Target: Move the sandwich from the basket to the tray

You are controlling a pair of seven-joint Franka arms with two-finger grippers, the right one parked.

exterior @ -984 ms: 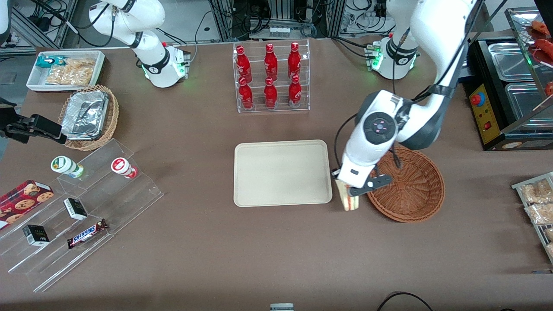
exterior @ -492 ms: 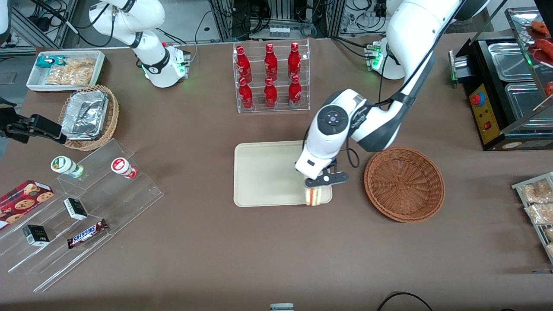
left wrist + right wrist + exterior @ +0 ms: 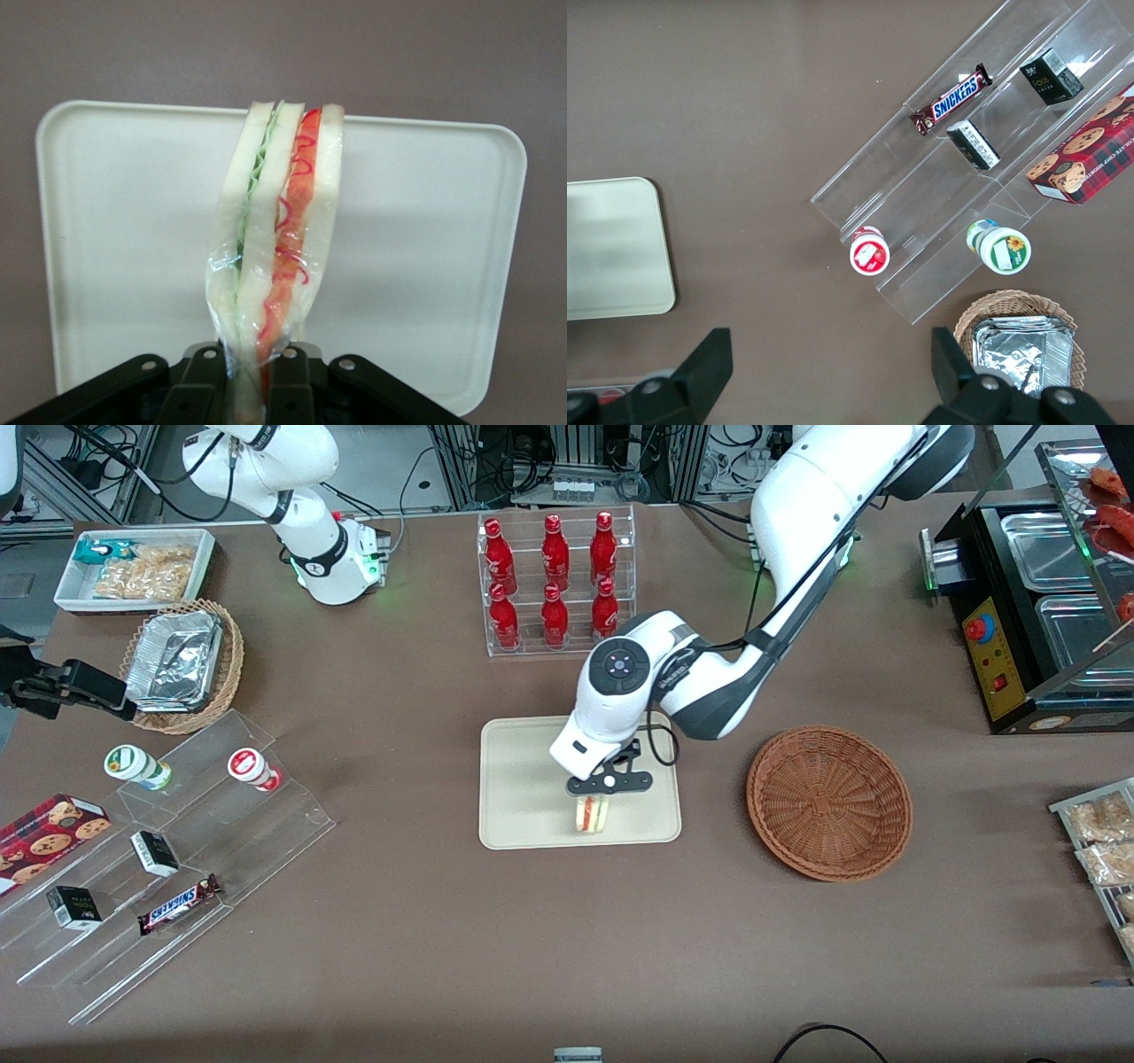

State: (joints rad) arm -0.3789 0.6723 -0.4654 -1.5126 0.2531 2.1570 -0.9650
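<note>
We see the gripper (image 3: pixel 595 802) clamped on the sandwich (image 3: pixel 591 814), its fingers (image 3: pixel 205 382) pinching the wrapped wedge at one end, held edge-on above the tray (image 3: pixel 523 779), over the tray's part nearer the front camera. The basket (image 3: pixel 829 802) sits beside the tray, toward the working arm's end.

End effector (image 3: pixel 595 798) with upright sandwich (image 3: pixel 592 814) over tray (image 3: pixel 523 779), basket (image 3: pixel 829 802) beside.
</note>
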